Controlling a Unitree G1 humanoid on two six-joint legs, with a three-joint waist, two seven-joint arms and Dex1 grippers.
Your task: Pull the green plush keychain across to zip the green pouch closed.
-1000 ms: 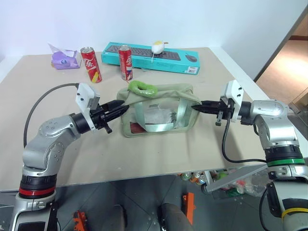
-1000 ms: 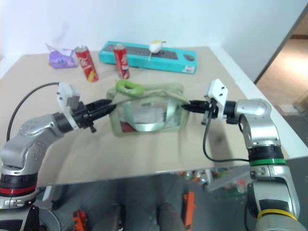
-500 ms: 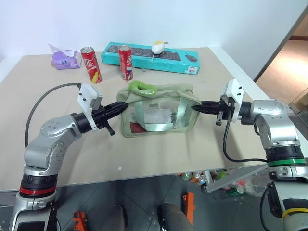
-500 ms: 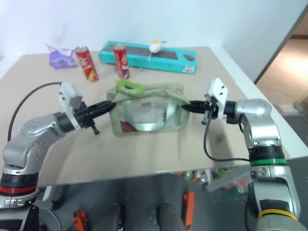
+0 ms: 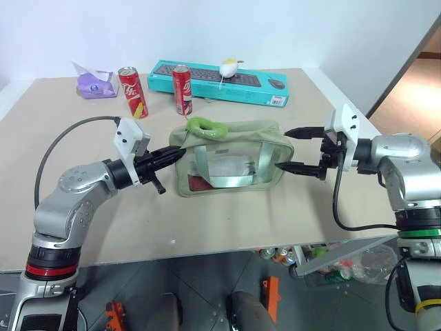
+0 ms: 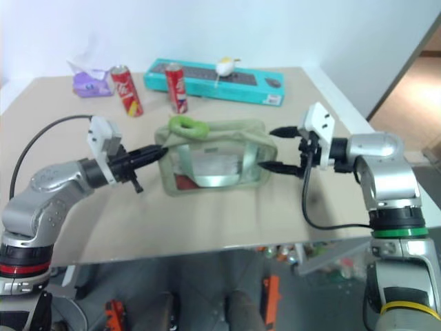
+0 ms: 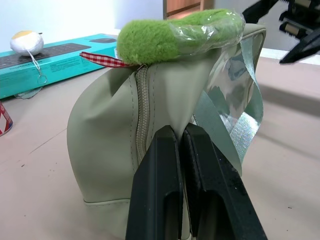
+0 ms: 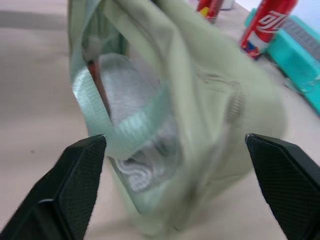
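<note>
Keychain (image 5: 204, 127) beside left gripper (image 5: 178, 152)

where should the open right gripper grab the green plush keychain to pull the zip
Grip the green plush keychain across its narrow fuzzy body, coming down from above. It lies curved on top of the green pouch at the end nearest the left gripper, which is shut on that end. The right gripper, open by the far end, probably must reach over the top.

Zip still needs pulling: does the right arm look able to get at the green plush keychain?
Probably yes: the right tool is open beside the green pouch, and nothing covers the keychain on top at the left gripper's end.
</note>
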